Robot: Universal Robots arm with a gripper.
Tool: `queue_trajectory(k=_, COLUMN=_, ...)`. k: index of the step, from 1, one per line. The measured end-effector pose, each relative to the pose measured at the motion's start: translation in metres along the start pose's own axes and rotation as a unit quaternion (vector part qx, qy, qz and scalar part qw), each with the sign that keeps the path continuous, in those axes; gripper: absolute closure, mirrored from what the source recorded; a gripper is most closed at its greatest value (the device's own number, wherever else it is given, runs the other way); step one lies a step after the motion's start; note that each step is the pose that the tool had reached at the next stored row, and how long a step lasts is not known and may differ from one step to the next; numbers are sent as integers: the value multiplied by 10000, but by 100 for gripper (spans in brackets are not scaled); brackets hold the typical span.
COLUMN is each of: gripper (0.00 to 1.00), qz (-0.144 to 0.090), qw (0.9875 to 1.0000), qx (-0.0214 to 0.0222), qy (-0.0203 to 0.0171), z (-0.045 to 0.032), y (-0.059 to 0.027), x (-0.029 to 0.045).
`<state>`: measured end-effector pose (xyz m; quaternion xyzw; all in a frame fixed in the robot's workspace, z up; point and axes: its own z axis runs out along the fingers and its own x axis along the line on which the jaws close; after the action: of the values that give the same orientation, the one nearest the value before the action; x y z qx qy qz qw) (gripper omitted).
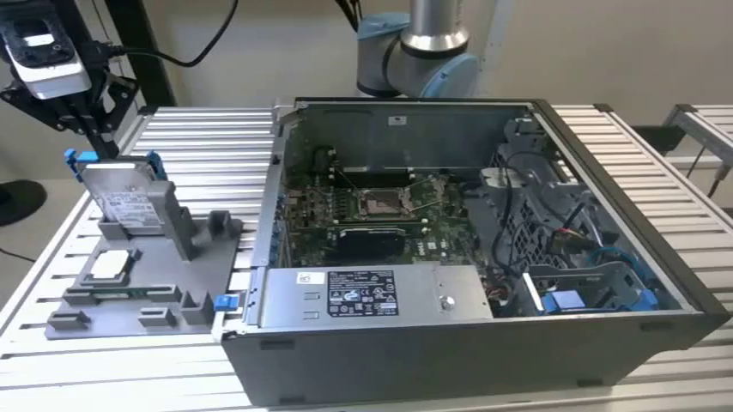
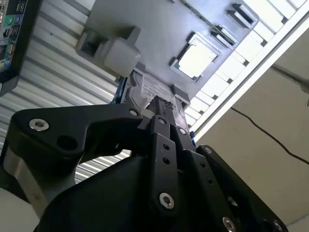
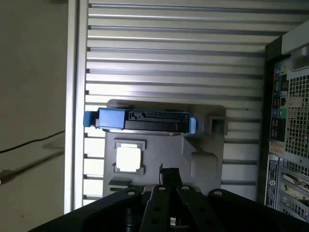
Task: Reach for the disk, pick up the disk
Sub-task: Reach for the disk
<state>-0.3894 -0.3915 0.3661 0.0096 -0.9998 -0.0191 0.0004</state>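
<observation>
The disk (image 1: 129,199) stands upright on its edge in a slot of a grey holder (image 1: 189,287), at the exterior view's left. It is silver-grey with a white label and blue rails at its top corners. My gripper (image 1: 99,130) hangs just above the disk's top edge and holds nothing; its fingers look shut. In the first wrist view the disk (image 3: 145,121) shows edge-on with blue ends, a little beyond the gripper (image 3: 169,173). In the second wrist view the gripper (image 2: 158,104) sits in front of the disk's label (image 2: 149,88).
A small square silver chip (image 1: 112,264) lies in the holder beside the disk. An open computer case (image 1: 596,343) stands at the exterior view's right, with a labelled grey metal box (image 1: 366,296) inside. All of it rests on a slatted metal table (image 1: 206,137).
</observation>
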Motion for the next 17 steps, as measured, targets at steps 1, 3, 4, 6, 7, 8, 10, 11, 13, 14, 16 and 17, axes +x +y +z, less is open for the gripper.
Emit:
queue_trajectory(k=1, gripper=100, qz=0, qw=10000, qx=0, qy=0, z=0, y=0, x=0)
queue_trajectory(k=3, gripper=100, qz=0, qw=10000, qx=0, qy=0, z=0, y=1, x=0)
queue_trajectory(k=4, gripper=100, qz=1, qw=10000, qx=0, qy=0, z=0, y=8, x=0)
queue_trajectory(k=6, gripper=100, qz=1, qw=10000, qx=1, qy=0, z=1, y=52, x=1)
queue_trajectory(k=7, gripper=100, qz=0, qw=10000, qx=0, qy=0, z=3, y=86, x=1)
queue_trajectory(k=8, gripper=100, qz=0, qw=10000, qx=0, qy=0, z=6, y=125, x=3)
queue_trajectory(k=10, gripper=100, qz=0, qw=10000, qx=0, qy=0, z=10, y=202, x=15)
queue_trajectory(k=11, gripper=100, qz=0, qw=10000, qx=0, qy=0, z=13, y=241, x=25)
queue_trajectory(k=13, gripper=100, qz=0, qw=10000, qx=0, qy=0, z=19, y=307, x=52)
queue_trajectory(k=14, gripper=100, qz=0, qw=10000, qx=0, qy=0, z=20, y=320, x=74)
queue_trajectory(k=16, gripper=100, qz=-3, qw=10000, qx=0, qy=0, z=21, y=325, x=138)
queue_trajectory(k=17, gripper=100, qz=-5, qw=10000, qx=0, qy=1, z=21, y=325, x=175)
